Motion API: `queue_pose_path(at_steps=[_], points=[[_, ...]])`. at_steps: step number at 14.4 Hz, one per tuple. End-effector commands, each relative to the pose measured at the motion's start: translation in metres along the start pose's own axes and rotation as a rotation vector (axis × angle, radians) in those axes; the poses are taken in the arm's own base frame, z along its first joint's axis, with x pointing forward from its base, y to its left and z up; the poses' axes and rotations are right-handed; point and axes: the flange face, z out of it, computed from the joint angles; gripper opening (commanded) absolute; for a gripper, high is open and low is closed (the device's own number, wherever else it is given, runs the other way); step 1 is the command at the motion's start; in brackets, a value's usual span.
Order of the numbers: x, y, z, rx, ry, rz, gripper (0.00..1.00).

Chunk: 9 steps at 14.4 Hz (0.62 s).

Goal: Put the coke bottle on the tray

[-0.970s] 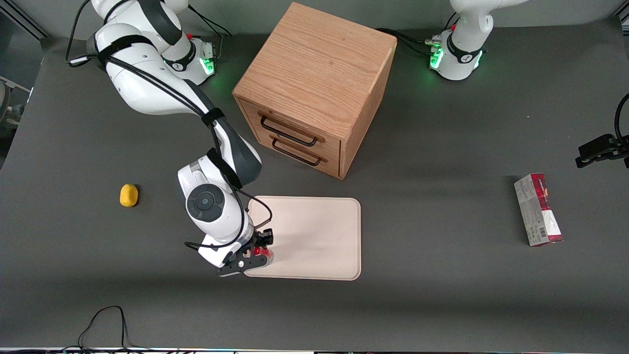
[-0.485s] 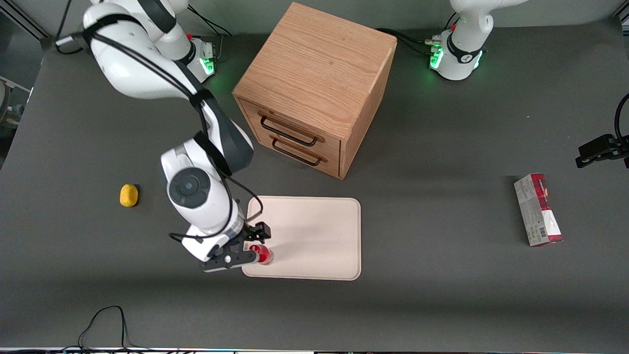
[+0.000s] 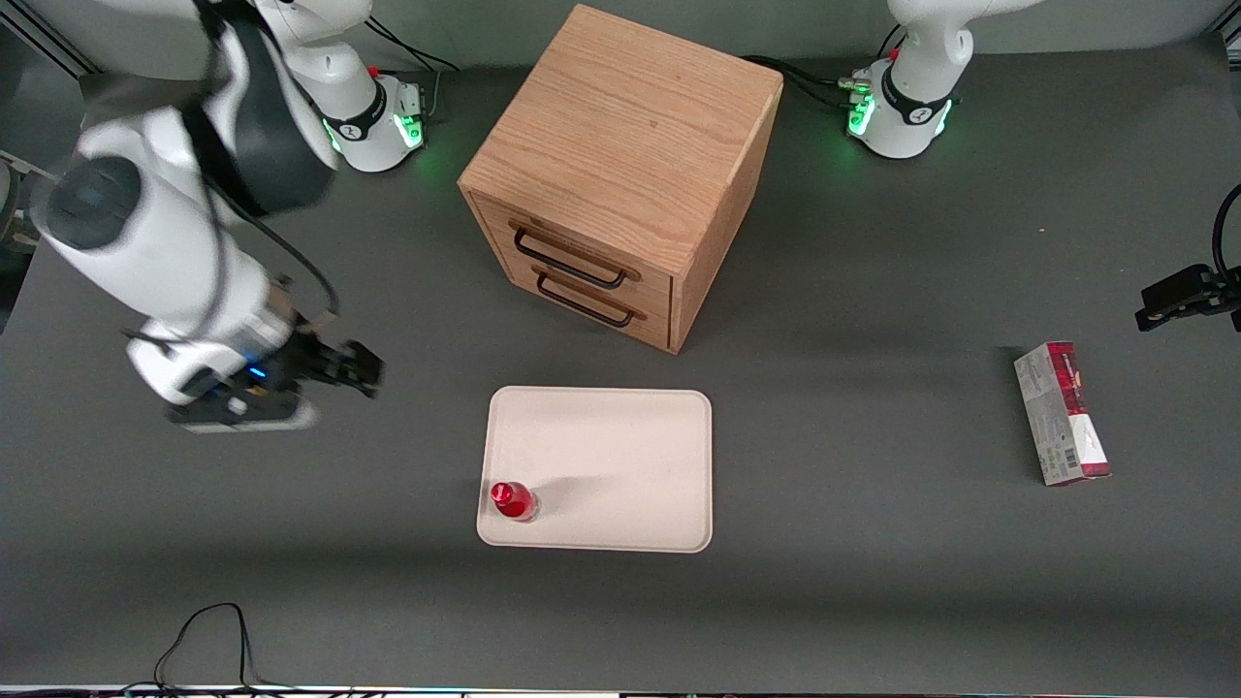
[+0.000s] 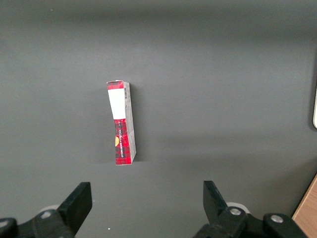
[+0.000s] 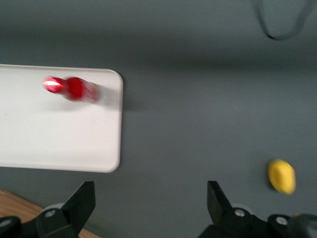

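The coke bottle (image 3: pixel 512 500), small, red and upright, stands on the cream tray (image 3: pixel 620 456) in the tray's corner nearest the front camera on the working arm's side. It also shows in the right wrist view (image 5: pixel 72 88) on the tray (image 5: pixel 59 134). My right gripper (image 3: pixel 330 383) is open and empty, raised above the bare table, well away from the tray toward the working arm's end. In the right wrist view the gripper (image 5: pixel 151 203) holds nothing between its spread fingers.
A wooden drawer cabinet (image 3: pixel 620 174) stands farther from the front camera than the tray. A yellow lemon-like object (image 5: pixel 281 176) lies on the table near the gripper. A red-and-grey carton (image 3: pixel 1062 414) lies toward the parked arm's end, also in the left wrist view (image 4: pixel 121 121).
My gripper has let go of the coke bottle, risen and swung away from the tray toward the working arm's end of the table. The bottle stays upright on the tray.
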Motion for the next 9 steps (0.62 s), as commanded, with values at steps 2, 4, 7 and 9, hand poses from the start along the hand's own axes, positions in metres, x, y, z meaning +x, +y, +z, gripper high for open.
queue_pose_path(at_steps=[2,4,7,9], points=[[-0.085,0.059,-0.040,0.033,-0.030,0.022,1.00],[-0.098,0.087,-0.060,0.046,-0.045,-0.022,1.00],[-0.104,0.105,-0.067,0.052,-0.060,-0.023,1.00],[-0.100,0.110,-0.062,0.053,-0.068,-0.019,1.00]])
